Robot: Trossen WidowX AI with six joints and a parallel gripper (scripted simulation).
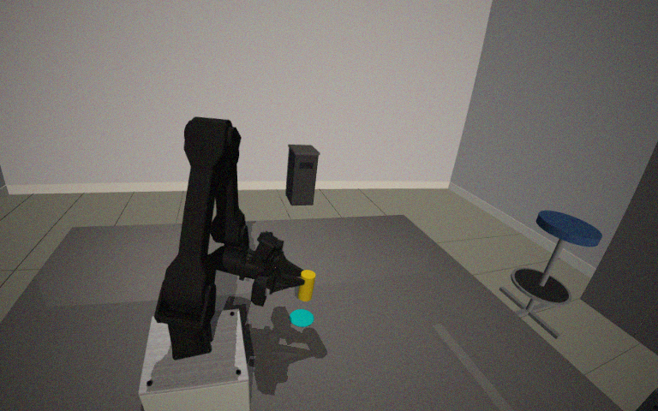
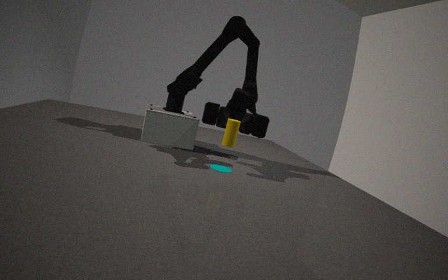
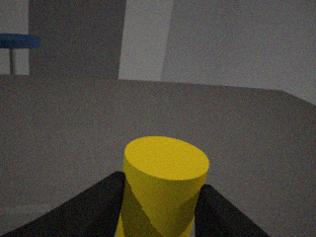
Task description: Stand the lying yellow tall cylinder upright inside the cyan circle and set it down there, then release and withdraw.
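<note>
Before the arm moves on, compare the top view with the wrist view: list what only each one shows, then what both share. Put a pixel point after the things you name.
Only top: the cyan circle (image 1: 302,318), the gray bin (image 1: 302,176) and the arm's base (image 1: 194,383).

Only wrist: nothing separate, just a close look at the cylinder's top end between both fingertips.

Both: the yellow cylinder (image 1: 306,287) (image 3: 165,165), the gripper (image 1: 303,276) (image 3: 161,188) shut on it, and the blue stool (image 1: 568,229) (image 3: 19,41).

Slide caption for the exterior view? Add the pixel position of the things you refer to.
Black robot arm's claw (image 2: 233,122) grips a yellow upright cylinder (image 2: 231,133) above a flat cyan circle (image 2: 220,168).
</note>
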